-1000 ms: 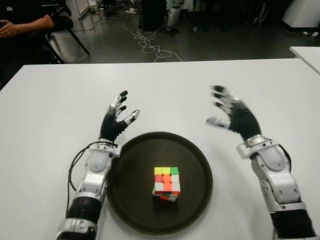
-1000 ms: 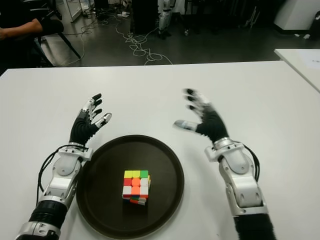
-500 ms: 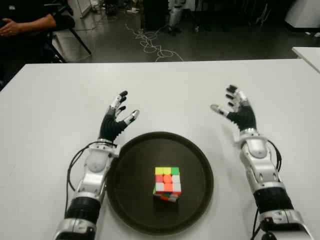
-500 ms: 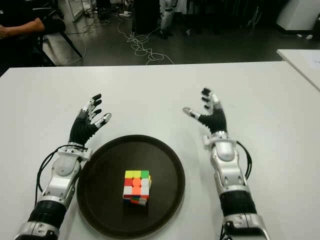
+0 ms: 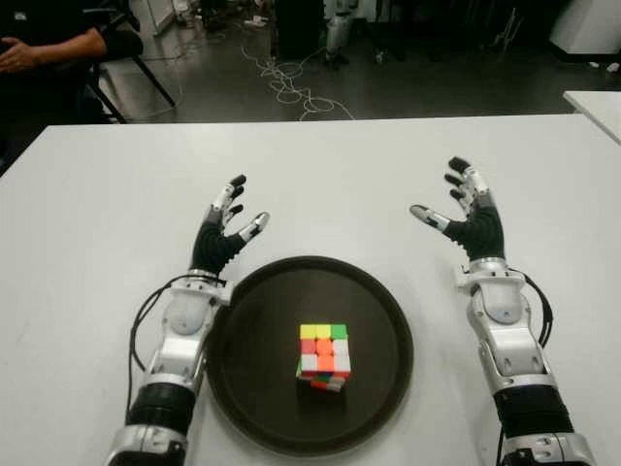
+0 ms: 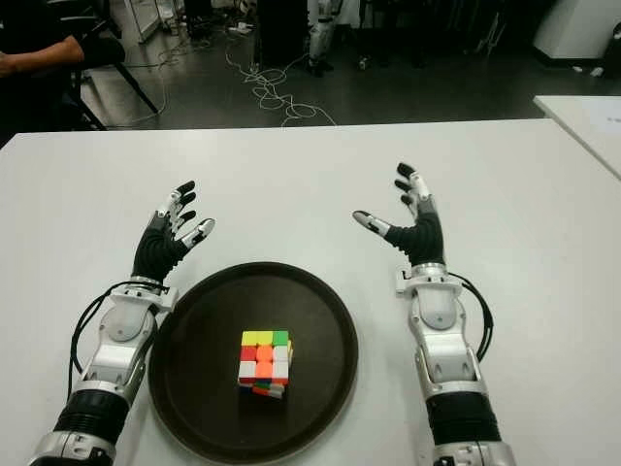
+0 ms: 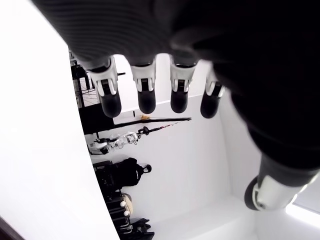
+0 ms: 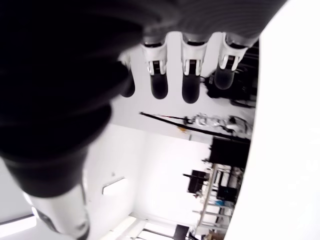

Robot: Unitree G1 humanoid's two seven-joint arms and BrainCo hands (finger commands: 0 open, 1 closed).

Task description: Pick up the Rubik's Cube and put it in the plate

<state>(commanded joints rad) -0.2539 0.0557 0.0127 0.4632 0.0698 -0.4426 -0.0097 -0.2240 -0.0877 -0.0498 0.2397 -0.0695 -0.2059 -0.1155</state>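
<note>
The Rubik's Cube (image 5: 324, 355) sits inside the dark round plate (image 5: 252, 388), a little right of its middle, with yellow, orange, green and white stickers facing up. My left hand (image 5: 225, 226) shows just beyond the plate's left rim, fingers spread and holding nothing. Right of the plate, my right hand (image 5: 464, 214) is over the white table (image 5: 320, 175), fingers spread and empty. Both wrist views show straight fingers (image 7: 145, 92) with nothing between them.
A person's arm (image 5: 44, 47) in a dark sleeve shows at the far left beyond the table. Cables (image 5: 291, 83) lie on the dark floor behind. A second white table's corner (image 5: 594, 102) is at the far right.
My right hand has turned upright, then settled. The cube, plate and left hand have not moved.
</note>
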